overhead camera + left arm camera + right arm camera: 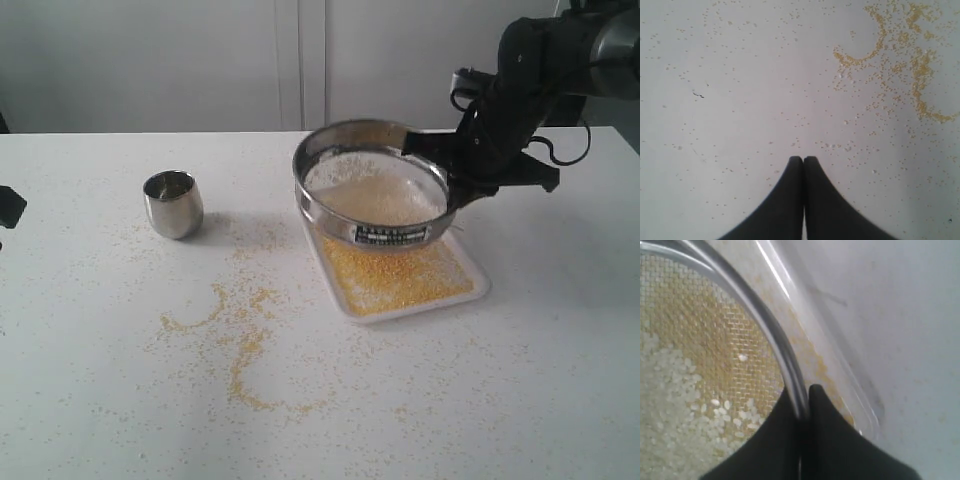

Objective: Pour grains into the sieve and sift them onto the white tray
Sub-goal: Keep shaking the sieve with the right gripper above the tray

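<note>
Sifting, by the look of things, and well along: holding the sieve [335, 218] tilted over the white tray [480, 284] with the right gripper [802, 392], which is closed down to a narrow pinch on the right-hand rim, one finger inside the steel wall and one outside. Carrying pale, coarser grains [375, 200] on the mesh, with fine yellow meal [400, 278] already lying on the tray beneath. Probably calling next for gentle shaking kept squarely above the tray (plenty strewn over the table [90, 400] as it is), or for setting the sieve aside if nothing yellow is left to fall. Visible only from the exterior view: the whole layout, plus the small steel cup [173, 203], upright and well apart to the left. Visible only from the right wrist view: the pinch itself, and bare mesh beside the pale grains. Visible only from the left wrist view: the left gripper [803, 159], fingertips pressed together on nothing, hanging over scattered spill.
</note>
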`<state>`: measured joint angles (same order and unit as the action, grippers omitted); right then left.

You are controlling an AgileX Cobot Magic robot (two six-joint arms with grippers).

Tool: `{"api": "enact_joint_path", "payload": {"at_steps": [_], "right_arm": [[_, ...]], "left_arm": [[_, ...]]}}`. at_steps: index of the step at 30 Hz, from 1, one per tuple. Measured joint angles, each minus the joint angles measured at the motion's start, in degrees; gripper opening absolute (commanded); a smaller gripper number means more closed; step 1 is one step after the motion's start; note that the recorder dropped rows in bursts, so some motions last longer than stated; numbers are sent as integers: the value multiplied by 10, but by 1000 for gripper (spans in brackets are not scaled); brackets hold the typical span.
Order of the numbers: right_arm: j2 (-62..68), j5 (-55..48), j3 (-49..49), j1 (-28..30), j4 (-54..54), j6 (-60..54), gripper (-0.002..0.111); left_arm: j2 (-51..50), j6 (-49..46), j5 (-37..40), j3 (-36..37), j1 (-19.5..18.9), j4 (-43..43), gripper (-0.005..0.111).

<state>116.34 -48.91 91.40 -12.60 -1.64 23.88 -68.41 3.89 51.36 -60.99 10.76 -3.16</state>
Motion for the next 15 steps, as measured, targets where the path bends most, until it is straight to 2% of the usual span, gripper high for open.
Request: {"api": "enact_joint_path", "payload": {"at_steps": [3, 7, 13, 14, 15], "right_arm": [[0, -26, -20, -4, 8, -21, 0], [12, 78, -28, -4, -2, -10, 0], [4, 8, -33, -5, 3, -19, 0], [4, 34, -39, -6, 9, -21, 0], [12, 107, -43, -6, 9, -18, 0]], "left_arm": [[0, 0, 0, 0, 0, 0, 0], [0, 0, 0, 0, 0, 0, 0], [0, 0, 0, 0, 0, 0, 0], [0, 0, 0, 0, 0, 0, 0], [0, 0, 0, 0, 0, 0, 0]]}}
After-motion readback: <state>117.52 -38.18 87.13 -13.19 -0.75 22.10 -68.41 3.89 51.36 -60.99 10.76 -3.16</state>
